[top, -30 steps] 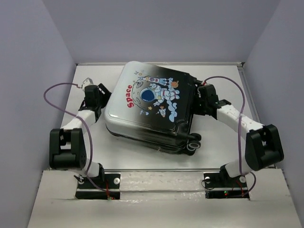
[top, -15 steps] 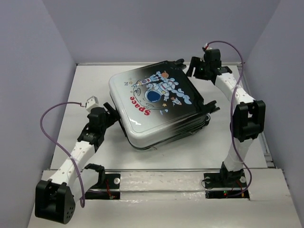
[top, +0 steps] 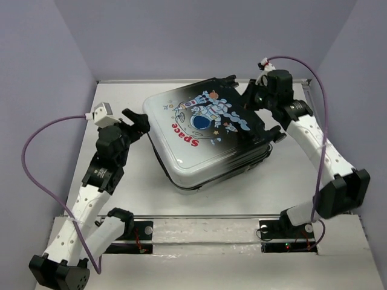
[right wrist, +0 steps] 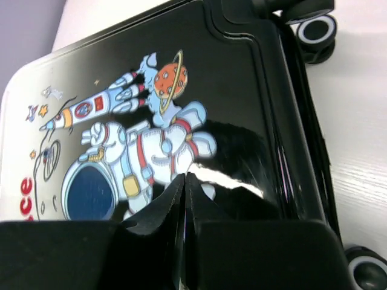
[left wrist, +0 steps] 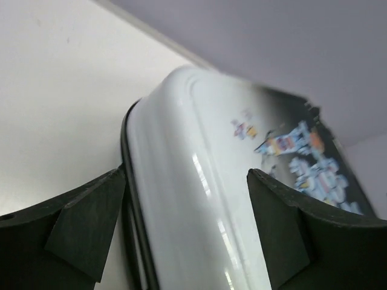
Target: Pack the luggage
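Note:
The luggage (top: pixel 205 136) lies flat and closed in the middle of the table, its white-to-black shell with the astronaut and red "Space" print facing up. My left gripper (top: pixel 136 121) is open near the suitcase's white left edge, which shows between its fingers in the left wrist view (left wrist: pixel 187 199). My right gripper (top: pixel 253 96) is shut and empty over the black far right corner. In the right wrist view its closed tips (right wrist: pixel 184 176) hover above the astronaut print (right wrist: pixel 151 151). Black caster wheels (right wrist: pixel 314 30) show at that edge.
The white table (top: pixel 115 181) is boxed in by lilac walls on the left, back and right. A raised rail runs along the near edge by the arm bases. Purple cables loop from both wrists.
The suitcase has turned a little further and shifted slightly. My left arm has risen away from the suitcase's left edge. My right arm has risen and moved back to the suitcase's far right corner.

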`<state>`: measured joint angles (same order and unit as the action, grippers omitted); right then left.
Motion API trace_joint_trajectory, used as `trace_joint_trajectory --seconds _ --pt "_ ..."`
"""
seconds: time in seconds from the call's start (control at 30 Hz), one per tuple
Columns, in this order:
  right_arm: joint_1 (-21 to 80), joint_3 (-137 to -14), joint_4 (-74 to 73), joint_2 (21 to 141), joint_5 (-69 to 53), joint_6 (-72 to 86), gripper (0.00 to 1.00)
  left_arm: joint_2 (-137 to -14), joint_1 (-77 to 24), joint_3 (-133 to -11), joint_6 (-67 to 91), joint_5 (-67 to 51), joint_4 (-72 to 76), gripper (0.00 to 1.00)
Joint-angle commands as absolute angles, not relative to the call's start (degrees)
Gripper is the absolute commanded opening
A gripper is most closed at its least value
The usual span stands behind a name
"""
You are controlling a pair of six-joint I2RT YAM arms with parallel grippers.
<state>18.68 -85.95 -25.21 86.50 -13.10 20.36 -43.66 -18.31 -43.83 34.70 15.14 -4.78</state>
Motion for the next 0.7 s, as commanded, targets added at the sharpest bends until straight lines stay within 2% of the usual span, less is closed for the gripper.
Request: trace_joint_trajectory --seconds 0.0,0.1,0.23,0.43,0.53,0.67 --pt "20.72 -74.29 -20.66 70.69 -12.65 22.06 0.07 -45.26 -18.46 -51.40 32.26 18.02 -0.88 0.95" --pt "25.30 -67.17 -21.79 60.58 -12.83 22.50 0.07 -50.96 -18.20 -55.62 31.03 16.88 -0.44 0.98" --pt "35.48 -54.79 -26.53 52.31 -10.21 24.17 0.07 -61.76 -16.27 -67.90 29.97 12.41 -1.66 0.99" --pt "40.17 -46.51 -33.65 40.72 -7.91 28.47 0.07 -81.01 -9.42 -86.17 27.17 -1.82 -6.32 0.99" --pt "40.17 -43.87 -36.38 39.37 -7.30 28.91 0.07 -93.90 -7.22 -96.48 24.45 -6.92 -12.97 0.99" --pt "40.17 -41.49 -36.39 43.92 -2.74 30.23 0.07 -105.08 -6.33 -108.42 22.85 -8.87 -19.05 0.99"
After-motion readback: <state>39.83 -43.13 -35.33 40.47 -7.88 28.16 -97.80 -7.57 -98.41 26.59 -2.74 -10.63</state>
